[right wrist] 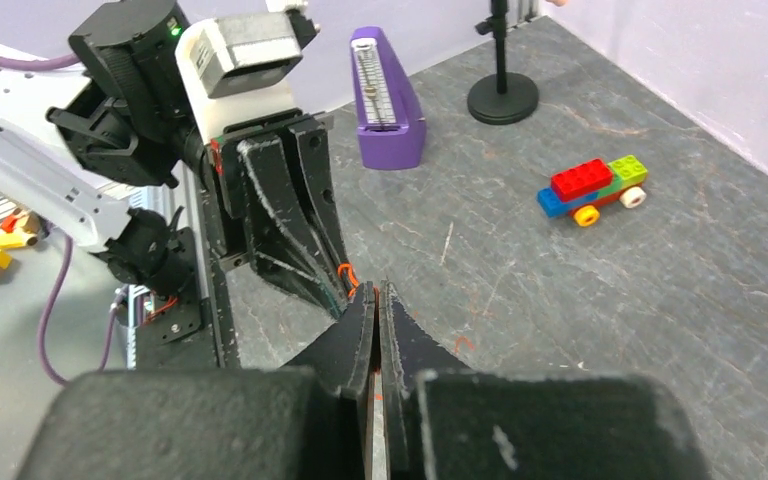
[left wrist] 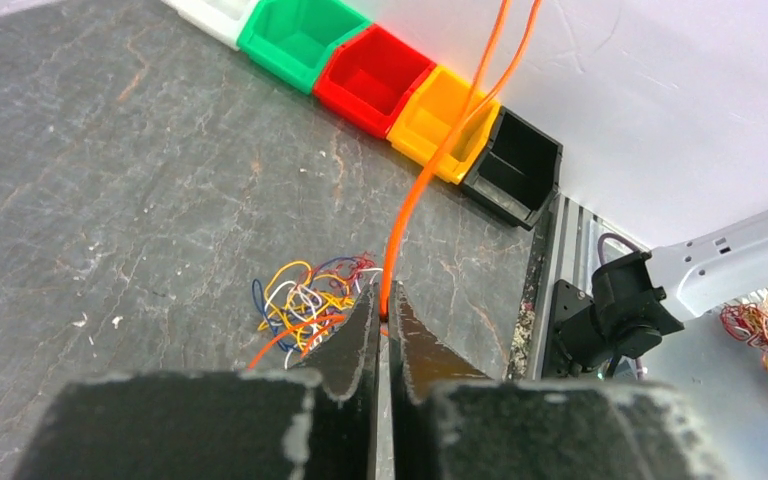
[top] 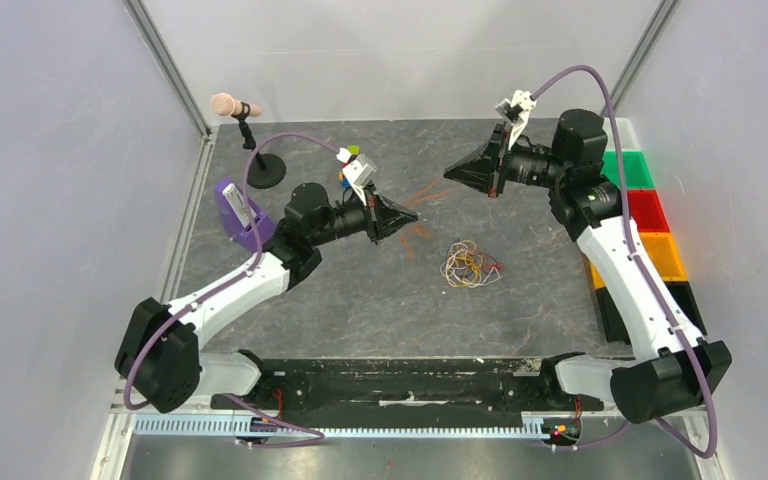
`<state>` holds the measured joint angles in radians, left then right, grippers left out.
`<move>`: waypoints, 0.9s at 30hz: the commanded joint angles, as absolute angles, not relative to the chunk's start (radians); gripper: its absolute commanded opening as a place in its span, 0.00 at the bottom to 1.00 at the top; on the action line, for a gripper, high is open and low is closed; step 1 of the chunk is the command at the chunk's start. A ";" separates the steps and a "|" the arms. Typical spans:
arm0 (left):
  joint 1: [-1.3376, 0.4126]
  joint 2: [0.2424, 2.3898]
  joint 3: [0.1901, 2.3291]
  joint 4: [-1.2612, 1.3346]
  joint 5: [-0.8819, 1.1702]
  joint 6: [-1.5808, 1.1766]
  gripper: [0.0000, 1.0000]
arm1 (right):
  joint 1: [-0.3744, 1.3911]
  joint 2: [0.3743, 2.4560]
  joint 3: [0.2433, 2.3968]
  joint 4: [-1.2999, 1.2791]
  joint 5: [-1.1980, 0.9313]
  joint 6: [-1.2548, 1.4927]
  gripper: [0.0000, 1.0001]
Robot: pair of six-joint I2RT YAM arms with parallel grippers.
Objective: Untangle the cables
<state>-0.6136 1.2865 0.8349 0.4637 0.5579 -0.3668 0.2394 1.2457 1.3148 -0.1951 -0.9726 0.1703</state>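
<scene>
You have your left pincer (left wrist: 385, 300) and right pincer (right wrist: 375, 295) both clamped shut on one orange strand (left wrist: 415, 190), the remaining cables (top: 470, 263) bunched on the tabletop (top: 360, 300) below them.

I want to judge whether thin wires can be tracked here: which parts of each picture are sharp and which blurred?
Top view: even soft light, faint shadows; the cables read only as a small coloured tangle. Left wrist view: its own jaws are blurred near the lens, yet the orange wire is crisp. Right wrist view: jaws soft, toy car sharp.
</scene>
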 commanded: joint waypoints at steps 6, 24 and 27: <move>-0.598 1.277 1.012 0.151 0.547 -0.227 0.73 | 0.112 1.354 1.500 -0.155 -0.851 0.105 0.00; -0.487 1.143 0.998 -0.091 0.502 -0.144 0.77 | -0.357 1.819 1.963 0.209 -0.719 0.186 0.00; -0.480 1.147 0.979 -0.079 0.499 -0.148 0.77 | -0.387 1.891 2.007 0.270 -0.658 0.171 0.00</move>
<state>-0.4915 1.1553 0.9997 -0.0834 0.5209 -0.1535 -0.3595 1.8320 1.9209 0.1085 -0.7570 0.1650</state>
